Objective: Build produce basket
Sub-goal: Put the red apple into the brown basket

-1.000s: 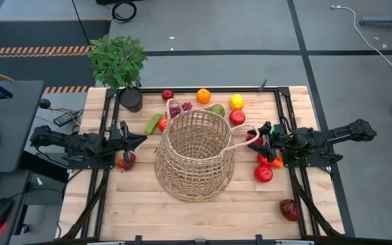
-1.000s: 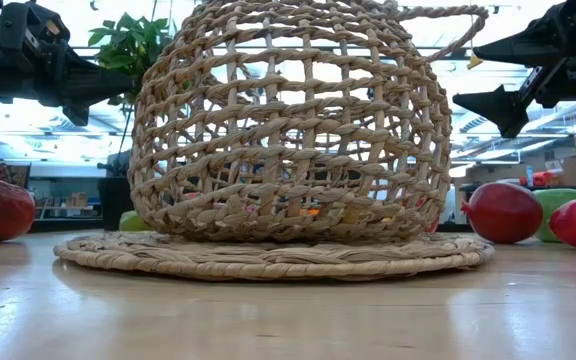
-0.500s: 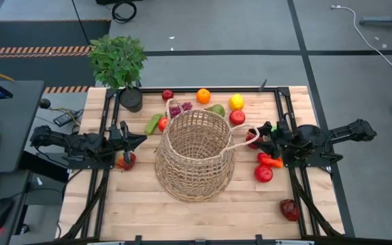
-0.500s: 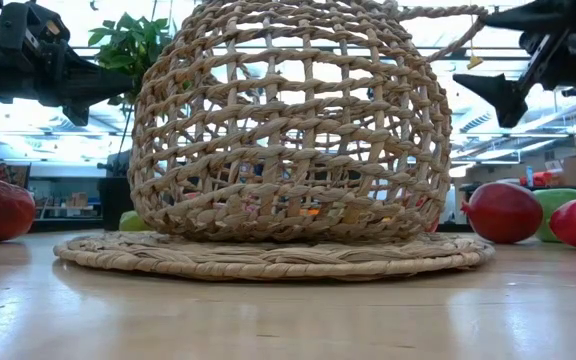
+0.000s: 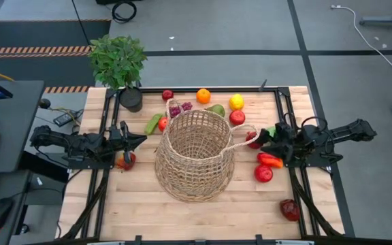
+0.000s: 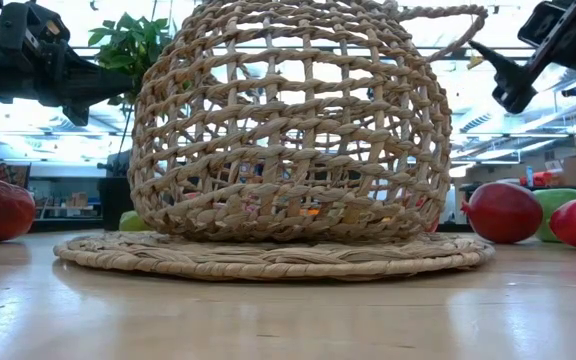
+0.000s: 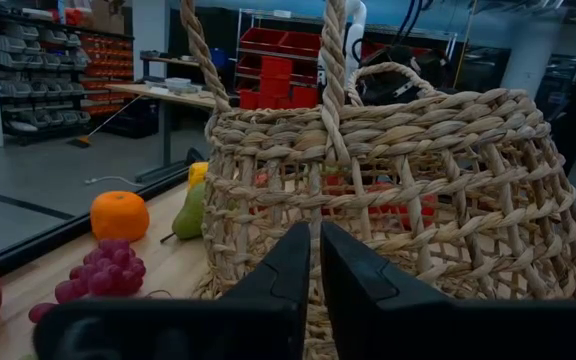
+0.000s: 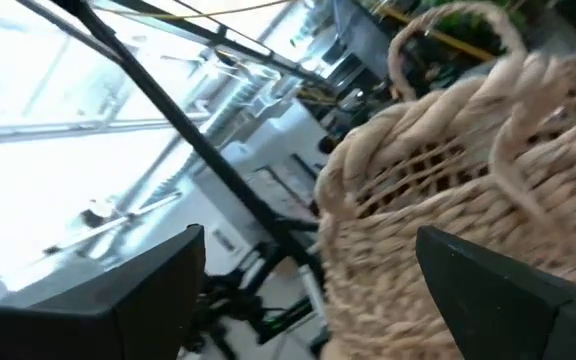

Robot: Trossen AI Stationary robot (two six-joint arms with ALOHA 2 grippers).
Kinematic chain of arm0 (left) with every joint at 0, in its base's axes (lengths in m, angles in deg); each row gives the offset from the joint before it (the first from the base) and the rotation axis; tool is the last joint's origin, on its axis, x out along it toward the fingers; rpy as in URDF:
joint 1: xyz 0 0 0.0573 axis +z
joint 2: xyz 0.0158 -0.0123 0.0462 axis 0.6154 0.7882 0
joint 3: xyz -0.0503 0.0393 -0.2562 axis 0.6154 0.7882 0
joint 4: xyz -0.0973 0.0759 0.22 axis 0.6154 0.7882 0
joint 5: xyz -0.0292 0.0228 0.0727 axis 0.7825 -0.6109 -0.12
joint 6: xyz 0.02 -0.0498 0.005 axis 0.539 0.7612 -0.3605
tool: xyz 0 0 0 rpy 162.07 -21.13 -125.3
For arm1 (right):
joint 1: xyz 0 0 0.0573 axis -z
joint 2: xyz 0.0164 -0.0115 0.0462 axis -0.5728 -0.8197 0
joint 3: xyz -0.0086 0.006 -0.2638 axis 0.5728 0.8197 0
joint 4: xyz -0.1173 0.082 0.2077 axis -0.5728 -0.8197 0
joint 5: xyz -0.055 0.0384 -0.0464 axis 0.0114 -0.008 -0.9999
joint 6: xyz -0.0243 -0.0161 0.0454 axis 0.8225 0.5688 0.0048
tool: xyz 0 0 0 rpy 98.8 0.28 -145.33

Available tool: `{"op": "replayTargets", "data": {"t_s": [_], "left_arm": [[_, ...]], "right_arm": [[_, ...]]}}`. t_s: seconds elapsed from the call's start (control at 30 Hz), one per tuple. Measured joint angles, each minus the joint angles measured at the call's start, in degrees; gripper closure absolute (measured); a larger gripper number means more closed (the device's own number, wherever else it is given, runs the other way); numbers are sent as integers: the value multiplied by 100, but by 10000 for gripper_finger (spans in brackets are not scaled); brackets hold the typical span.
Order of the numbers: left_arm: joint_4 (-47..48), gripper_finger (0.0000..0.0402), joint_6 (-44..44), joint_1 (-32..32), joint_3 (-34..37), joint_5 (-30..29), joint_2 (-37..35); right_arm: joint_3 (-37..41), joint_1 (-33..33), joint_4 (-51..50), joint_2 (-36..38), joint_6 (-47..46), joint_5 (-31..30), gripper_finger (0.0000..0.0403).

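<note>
The tan wicker basket (image 5: 194, 155) stands on its base mid-table, mouth up, with loop handles at its far-left and right rim. Produce lies around it: orange (image 5: 203, 95), lemon (image 5: 236, 101), grapes (image 5: 179, 109), cucumber (image 5: 154, 123), red apples (image 5: 237, 117) and a red-orange pepper (image 5: 269, 160). My left gripper (image 5: 141, 139) hovers shut, level, just left of the basket (image 7: 398, 190). My right gripper (image 5: 260, 133) hovers open at the basket's right side, tilted upward, beside the right handle (image 5: 243, 137). Nothing lies between its fingers (image 8: 118, 300).
A potted plant (image 5: 119, 64) stands at the table's far left corner. A red fruit (image 5: 126, 160) lies under my left arm. A red apple (image 5: 263, 173) and a dark red fruit (image 5: 290, 209) lie on the right side. Bare wood shows along the near edge.
My right gripper has rolled about its own axis and tipped its fingers upward beside the basket's right handle, staying open. The basket and the produce have kept still.
</note>
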Motion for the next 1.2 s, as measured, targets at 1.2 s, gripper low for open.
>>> {"op": "replayTargets", "data": {"t_s": [1.2], "left_arm": [[0, 366, -2, -2, 1, 0, 0]], "right_arm": [[-4336, 183, -6665, -414, -649, 864, 37]]}}
